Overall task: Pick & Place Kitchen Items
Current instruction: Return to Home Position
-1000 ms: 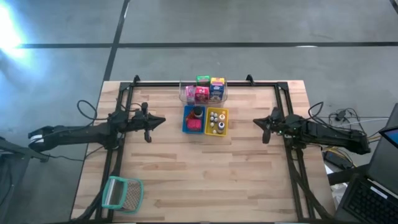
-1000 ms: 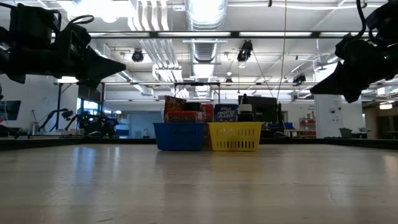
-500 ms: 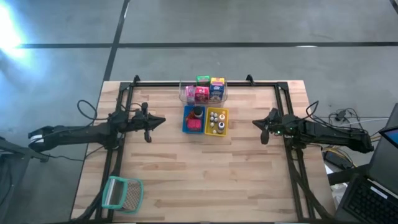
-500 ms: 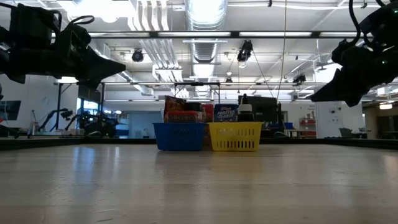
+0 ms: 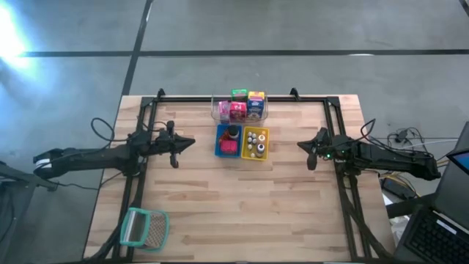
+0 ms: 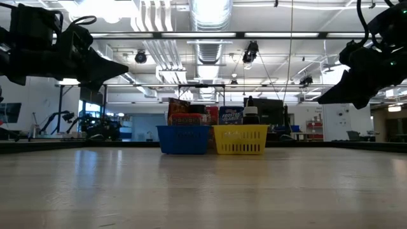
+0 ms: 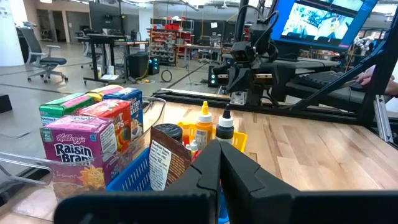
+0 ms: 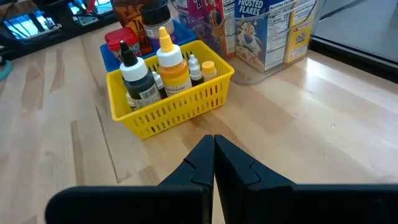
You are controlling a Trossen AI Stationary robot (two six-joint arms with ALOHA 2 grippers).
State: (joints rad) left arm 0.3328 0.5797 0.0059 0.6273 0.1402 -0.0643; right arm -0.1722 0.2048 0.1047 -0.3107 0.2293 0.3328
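The kitchen items stand at the table's far middle. Cereal boxes (image 5: 239,108), among them a pink one (image 7: 78,155) and a blue one (image 8: 273,31), fill a clear tub. A dark jar (image 7: 168,134) and a red can (image 8: 119,40) sit in the blue tray (image 5: 220,149). Small bottles (image 8: 171,65) stand upright in the yellow tray (image 5: 264,132). My left gripper (image 5: 192,143) hovers left of the trays, shut and holding nothing, pointing level at them. My right gripper (image 5: 300,144) hovers to their right, shut and holding nothing, tilted slightly down.
A teal-rimmed mesh basket (image 5: 144,228) lies at the table's near left corner. Black frame rails (image 5: 139,191) run along both sides and the far edge. Bare wood (image 5: 242,205) spreads across the near half between the arms.
My right gripper has tipped its fingertips a little downward toward the table, staying shut and in place. The left arm and the items have kept still.
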